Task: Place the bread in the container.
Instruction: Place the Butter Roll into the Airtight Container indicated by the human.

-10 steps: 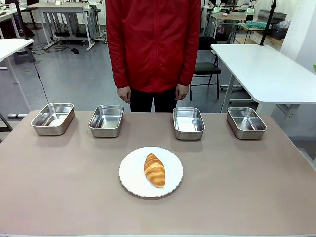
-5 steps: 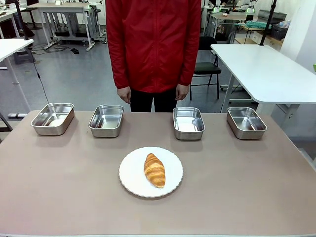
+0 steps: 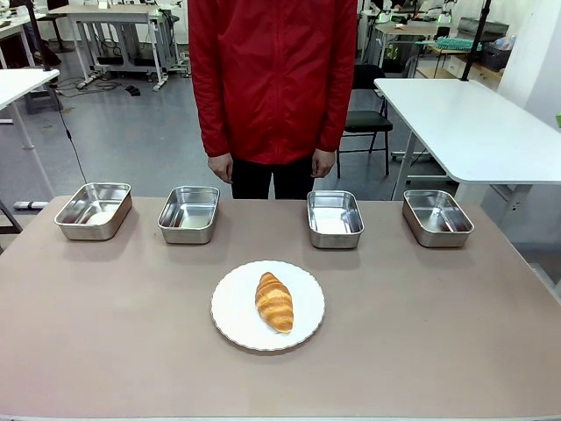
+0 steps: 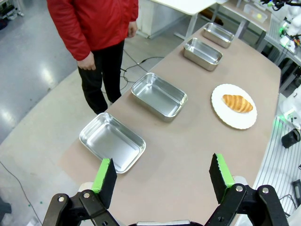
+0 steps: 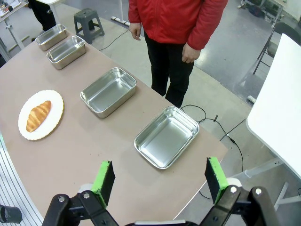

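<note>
The bread, a golden-brown croissant (image 3: 274,302), lies on a round white plate (image 3: 235,309) at the middle of the brown table. Four look-alike steel trays stand empty in a row along the far edge: far left (image 3: 94,210), inner left (image 3: 188,213), inner right (image 3: 335,218), far right (image 3: 436,217). Which tray is the container I cannot tell. My left gripper (image 4: 162,174) hangs open high above the table's left end, short of a tray (image 4: 112,141), far from the croissant (image 4: 237,103). My right gripper (image 5: 159,180) is open above the right end, near a tray (image 5: 167,136), with the croissant (image 5: 38,115) far off.
A person in a red jacket (image 3: 272,79) stands at the far side behind the trays, both hands hanging down. The table (image 3: 438,333) has broad bare areas left, right and in front of the plate. A white table (image 3: 473,123) stands beyond at the right.
</note>
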Tool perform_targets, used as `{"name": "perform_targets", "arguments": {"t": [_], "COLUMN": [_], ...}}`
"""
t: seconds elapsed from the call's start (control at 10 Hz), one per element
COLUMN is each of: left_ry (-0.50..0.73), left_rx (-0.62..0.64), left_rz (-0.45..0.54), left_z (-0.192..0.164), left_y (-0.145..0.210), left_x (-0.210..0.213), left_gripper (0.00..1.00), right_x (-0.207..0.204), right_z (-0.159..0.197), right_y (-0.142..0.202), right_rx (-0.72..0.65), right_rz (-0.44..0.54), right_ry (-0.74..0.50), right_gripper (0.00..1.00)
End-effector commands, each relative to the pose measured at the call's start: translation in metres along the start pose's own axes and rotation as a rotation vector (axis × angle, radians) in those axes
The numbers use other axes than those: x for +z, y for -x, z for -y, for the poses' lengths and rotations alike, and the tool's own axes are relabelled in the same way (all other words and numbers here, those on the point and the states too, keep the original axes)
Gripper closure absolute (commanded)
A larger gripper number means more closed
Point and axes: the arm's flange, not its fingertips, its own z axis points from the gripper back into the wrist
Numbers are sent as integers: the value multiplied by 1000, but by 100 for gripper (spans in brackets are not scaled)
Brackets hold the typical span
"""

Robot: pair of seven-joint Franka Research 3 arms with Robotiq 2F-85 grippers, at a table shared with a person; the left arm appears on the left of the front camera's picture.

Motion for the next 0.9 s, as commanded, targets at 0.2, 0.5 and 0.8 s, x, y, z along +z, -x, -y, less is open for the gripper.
{"name": "perform_targets", "arguments": {"t": [0.2,0.5,0.8], "left_ry": [6,6,6], "left_rx": [-13,-13,-13], "left_rz": [1,1,1], "left_z": [1,1,1], "left_y": [-1,-1,-1], "left_x": [1,1,1], "left_gripper": [0,0,0], "right_x": [0,0,0], "right_z": [-1,-1,-1], "right_y": [-1,-1,-1], "right_rx": [3,3,3], "right_rz": [8,8,8], "right_ry": [-2,-2,-2], "right_gripper": [0,0,0]}}
